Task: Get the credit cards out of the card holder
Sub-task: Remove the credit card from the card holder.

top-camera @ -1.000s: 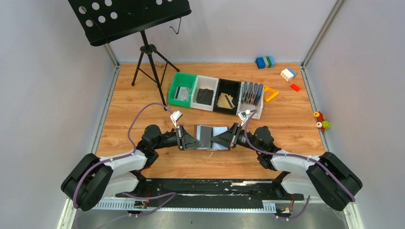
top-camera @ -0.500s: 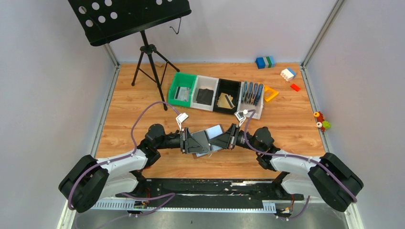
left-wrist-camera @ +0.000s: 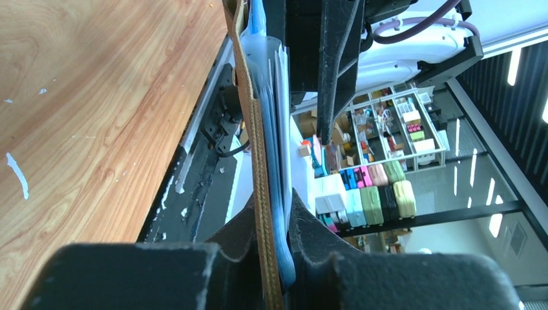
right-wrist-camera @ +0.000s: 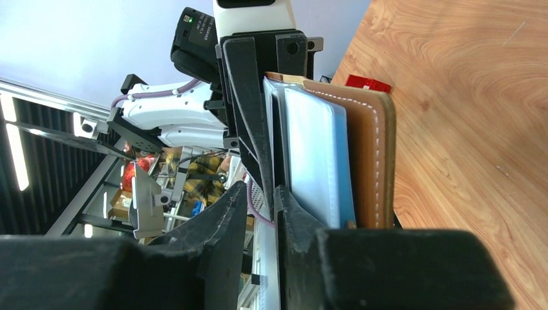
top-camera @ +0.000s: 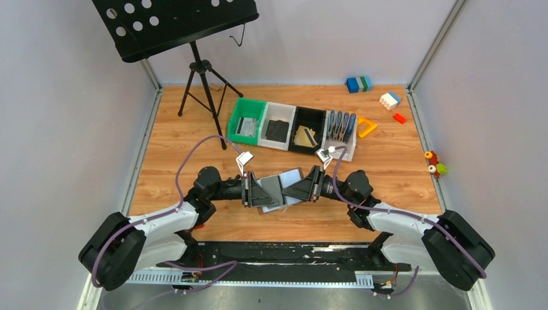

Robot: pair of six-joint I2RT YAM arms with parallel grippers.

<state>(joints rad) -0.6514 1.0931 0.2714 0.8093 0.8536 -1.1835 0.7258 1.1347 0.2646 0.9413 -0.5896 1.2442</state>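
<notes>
Brown leather folding card holder [top-camera: 291, 177] with grey-blue inner pockets hangs spread open and tilted well above the wooden table [top-camera: 194, 129], close to the arm bases, between two grippers that meet nose to nose. The left gripper [left-wrist-camera: 273, 210] is clamped on one edge, with the leather and a blue pocket squeezed between its pads. The right gripper [right-wrist-camera: 262, 200] has its fingers almost together beside a thin pale leaf. I cannot tell whether it pinches that leaf or nothing at all.

As I judge it, one grip carries the holder, so a sideways tug from the right could twist it loose or fold it shut. Whatever the pockets hold could then spill. Seizing pocket lining rather than plastic would drag the whole holder.

Just beyond stands a row of small plastic bins [top-camera: 279, 143] holding flat credit cards [top-camera: 304, 137] and upright blue-grey holders [top-camera: 341, 126], which crowd any forward reach. Farther off are toy blocks [top-camera: 389, 100] and a black music stand [top-camera: 174, 26].
</notes>
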